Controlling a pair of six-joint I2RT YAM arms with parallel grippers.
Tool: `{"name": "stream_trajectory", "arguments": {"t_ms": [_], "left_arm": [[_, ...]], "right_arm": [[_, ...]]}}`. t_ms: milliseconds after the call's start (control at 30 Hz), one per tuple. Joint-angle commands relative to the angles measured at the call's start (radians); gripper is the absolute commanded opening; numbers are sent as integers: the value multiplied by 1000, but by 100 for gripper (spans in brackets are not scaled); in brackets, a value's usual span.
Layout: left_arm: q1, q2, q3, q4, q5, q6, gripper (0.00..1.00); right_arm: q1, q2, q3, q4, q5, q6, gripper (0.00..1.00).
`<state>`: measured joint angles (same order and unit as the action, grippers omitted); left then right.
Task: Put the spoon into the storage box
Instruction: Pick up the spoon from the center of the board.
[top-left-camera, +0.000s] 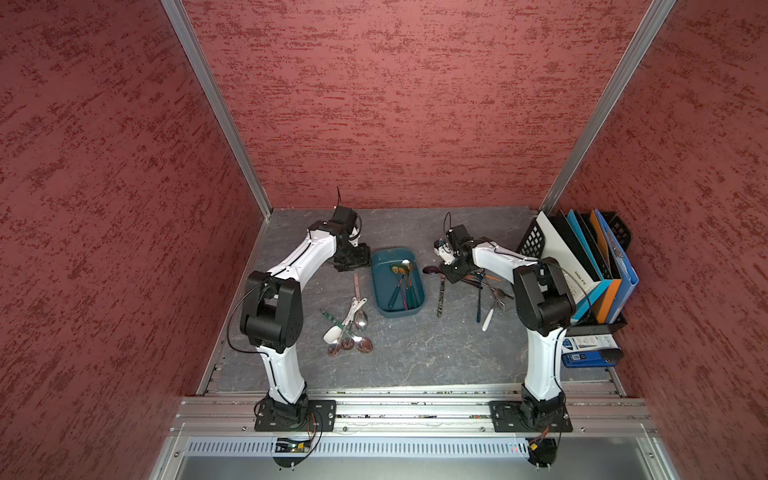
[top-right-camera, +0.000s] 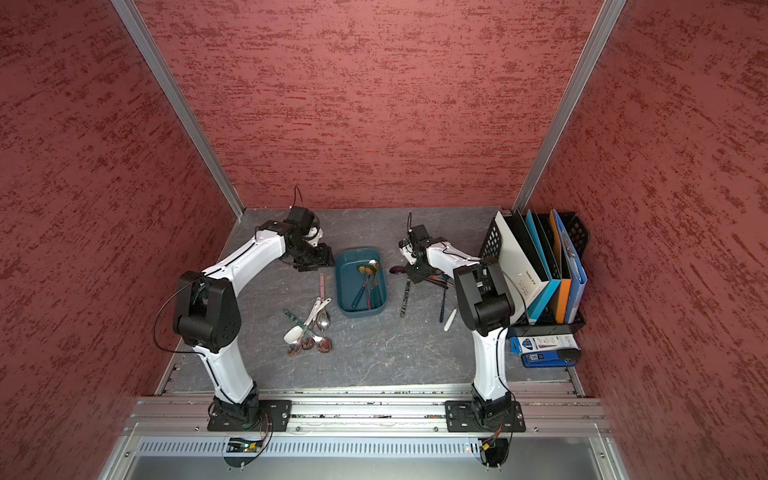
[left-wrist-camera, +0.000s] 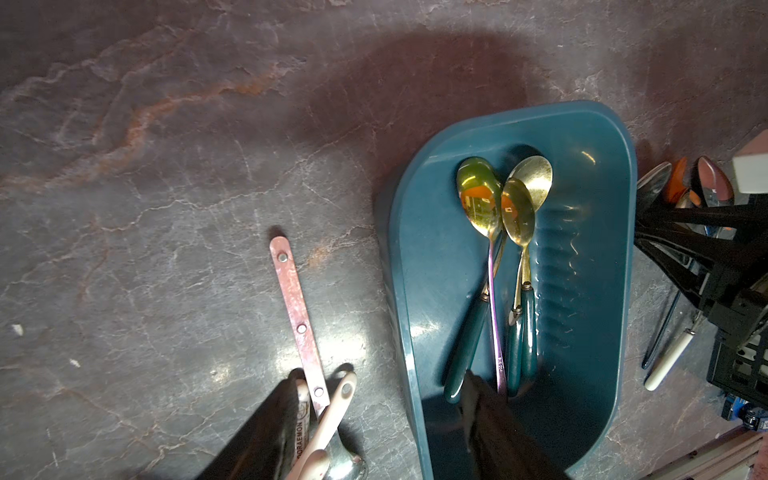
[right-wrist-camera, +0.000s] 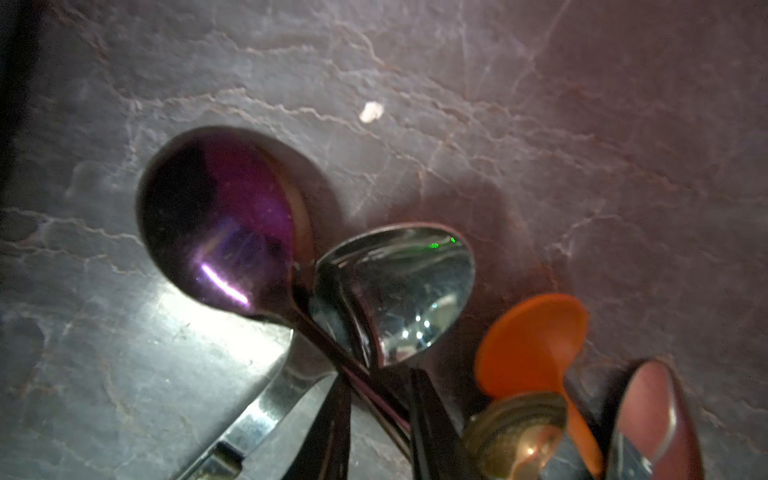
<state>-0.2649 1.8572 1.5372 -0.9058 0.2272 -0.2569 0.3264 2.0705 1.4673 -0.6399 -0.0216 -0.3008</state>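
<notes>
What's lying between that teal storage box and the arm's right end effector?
A purple spoon lies between the storage box and the right end effector, its bowl close to the box; both top views show it.

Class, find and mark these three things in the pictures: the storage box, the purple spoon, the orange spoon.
storage box (top-left-camera: 381, 278): in a top view, bare part of its inner floor.
purple spoon (right-wrist-camera: 220, 220): right wrist view, middle of its bowl.
orange spoon (right-wrist-camera: 536, 336): right wrist view, middle of its bowl.

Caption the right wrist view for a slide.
Right pincer straddling the neck of the purple spoon, silver spoon and orange spoon alongside, on the marbled tabletop.
</notes>
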Motion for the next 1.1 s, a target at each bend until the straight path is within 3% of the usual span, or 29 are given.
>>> {"name": "stream_trajectory", "arguments": {"t_ms": [0,267,667,833,1067], "left_arm": [[-4,4,23,-11,4,1,65],[-3,24,44,-16,13,7,65],[-14,69,69,-15,46,20,65],[-19,82,77,-15,55,26,65],[-19,88,78,-8,60,31,65]], "right_arm": [[5,27,15,3,-14,-2,21],[6,-33,-44,-29,-96,50,18],[32,-138,-159,-104,-89,263,15],[56,-181,-208,-113,-87,333,27],[56,-173,-148,-138,-25,269,29]]}}
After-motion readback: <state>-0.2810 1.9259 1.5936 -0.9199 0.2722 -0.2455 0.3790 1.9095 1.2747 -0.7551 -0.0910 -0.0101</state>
